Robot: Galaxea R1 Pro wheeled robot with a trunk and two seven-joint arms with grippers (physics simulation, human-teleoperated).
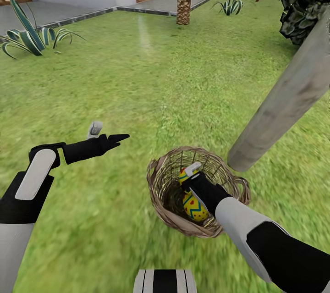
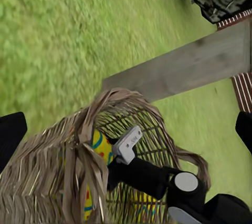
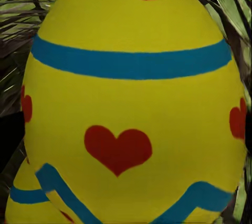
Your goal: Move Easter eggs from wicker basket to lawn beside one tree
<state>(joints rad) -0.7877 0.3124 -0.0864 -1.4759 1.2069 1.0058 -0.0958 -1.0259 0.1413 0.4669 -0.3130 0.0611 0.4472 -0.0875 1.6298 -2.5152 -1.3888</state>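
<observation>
We are reaching our right gripper [image 1: 190, 174] down into the wicker basket [image 1: 161, 178], which sits on the lawn [image 1: 137, 77] close to the bottom of the head view, with the foot of the tree [image 1: 284, 100] just beside it at about 2 o'clock. We see two eggs in the basket: one egg [image 1: 184, 175] sits right at our right fingers, and another egg [image 1: 196, 206] lies under it at about 5 o'clock. In the right wrist view the near egg [image 3: 131, 103] is huge and very close, with dark finger edges at both sides of it, so we think the fingers are spread around it, but we cannot tell if they are pressing on it yet. To do this step well, we should close softly on the fat middle of the egg, so it does not slip, then lift it straight up, so our arm does not bump the rim and tip the basket. The tree is so near that we only need a short carry to set the egg on the grass by the trunk. Our left gripper [image 1: 106, 136] hangs over bare grass at about 10 o'clock from the basket, with its fingers apart and nothing in them. We cannot find the third egg; our own arm and the weave hide much of the inside. The grass looks smeared, so small things are hard to make out.
</observation>
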